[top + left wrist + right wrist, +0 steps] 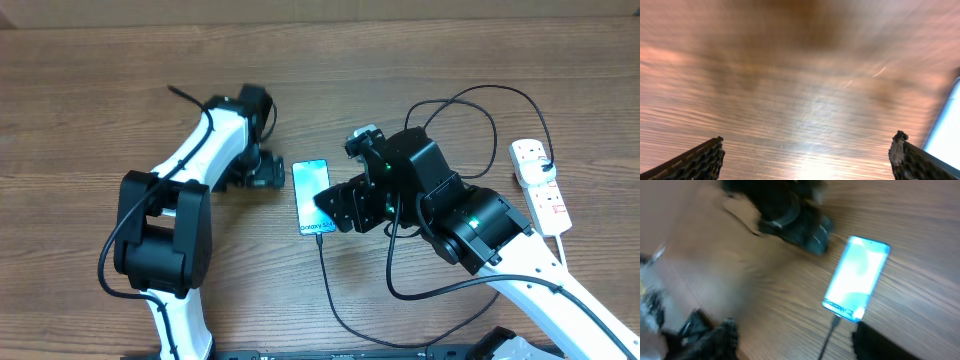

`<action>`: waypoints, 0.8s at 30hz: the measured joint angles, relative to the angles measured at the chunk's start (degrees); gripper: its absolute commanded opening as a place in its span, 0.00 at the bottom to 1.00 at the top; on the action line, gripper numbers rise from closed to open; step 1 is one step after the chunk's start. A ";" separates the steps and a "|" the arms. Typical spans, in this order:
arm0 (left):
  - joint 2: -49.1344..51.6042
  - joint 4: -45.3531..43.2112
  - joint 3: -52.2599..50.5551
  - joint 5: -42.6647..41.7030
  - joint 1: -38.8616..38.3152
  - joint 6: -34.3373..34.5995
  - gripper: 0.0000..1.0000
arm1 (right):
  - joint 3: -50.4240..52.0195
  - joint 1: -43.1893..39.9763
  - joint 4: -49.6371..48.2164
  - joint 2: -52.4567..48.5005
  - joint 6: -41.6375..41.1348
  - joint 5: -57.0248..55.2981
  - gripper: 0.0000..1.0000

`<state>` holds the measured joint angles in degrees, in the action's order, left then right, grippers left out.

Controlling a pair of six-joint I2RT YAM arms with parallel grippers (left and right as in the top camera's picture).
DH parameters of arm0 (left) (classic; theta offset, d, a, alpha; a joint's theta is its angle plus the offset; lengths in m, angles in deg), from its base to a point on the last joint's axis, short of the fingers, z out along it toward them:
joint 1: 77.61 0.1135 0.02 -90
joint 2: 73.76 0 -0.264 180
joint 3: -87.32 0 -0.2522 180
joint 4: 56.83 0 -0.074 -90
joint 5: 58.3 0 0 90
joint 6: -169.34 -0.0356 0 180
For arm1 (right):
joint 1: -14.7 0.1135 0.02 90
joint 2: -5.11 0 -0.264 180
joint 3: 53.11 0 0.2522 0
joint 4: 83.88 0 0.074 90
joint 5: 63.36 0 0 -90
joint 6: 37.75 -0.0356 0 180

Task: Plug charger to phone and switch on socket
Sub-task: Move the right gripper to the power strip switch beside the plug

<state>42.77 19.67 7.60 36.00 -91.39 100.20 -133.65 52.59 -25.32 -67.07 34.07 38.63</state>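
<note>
— Two hazards to log; list each with its cause.

— Item 1: plug dislodged. The charger's point(830, 334) small plug sits at the bottom edge of the phone point(312, 195); I cannot tell whether it is fully seated. My right gripper point(792, 330) hovers well above that end, but once lowered, a careless closing or a sideways drag could tug the cable out or skid the phone across the table point(100, 100). Item 2: switch missed. The socket point(541, 190) lies at the far right of the overhead frame, well apart from both my grippers, and a reach across the looping cable could snag it.

— Jaws, condition?

— Right: fingers apart, nothing gripped. The cable runs up between them to the phone, which lies well beyond the tips, upper right of my wrist view. Left gripper point(808, 140): spread wide, empty, bare wood between the fingers. The phone lies just beside it, and is probably the pale strip at the right edge of that wrist view.
</note>
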 measured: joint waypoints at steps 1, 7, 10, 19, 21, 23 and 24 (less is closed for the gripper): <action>-0.79 0.28 1.99 0.15 0.00 0.26 1.00 | -0.02 -0.04 1.49 0.00 -1.51 -2.36 0.44; -15.50 -0.28 9.86 0.66 0.00 1.66 1.00 | -0.20 -4.74 13.20 -0.11 -14.86 -14.64 0.08; -27.71 -0.57 11.54 2.49 0.00 1.75 1.00 | -0.20 -10.78 17.66 -0.13 -19.93 -17.29 0.04; -53.64 9.92 12.87 11.78 0.00 2.32 1.00 | -0.20 -38.21 22.80 -0.24 -25.38 -19.93 0.04; -56.74 11.61 12.85 12.94 0.00 2.80 1.00 | -0.20 -43.17 22.29 -0.63 -25.55 -20.00 0.04; -59.21 12.39 12.85 13.73 0.00 2.91 1.00 | -0.22 -48.28 21.51 -1.88 -25.70 -20.15 0.04; -61.05 12.63 12.85 14.47 0.00 3.02 1.00 | -0.22 -51.08 20.70 -3.19 -25.51 -20.04 0.04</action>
<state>-18.28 32.31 20.45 50.47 -91.39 103.22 -133.87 1.51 -4.62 -70.26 8.56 18.59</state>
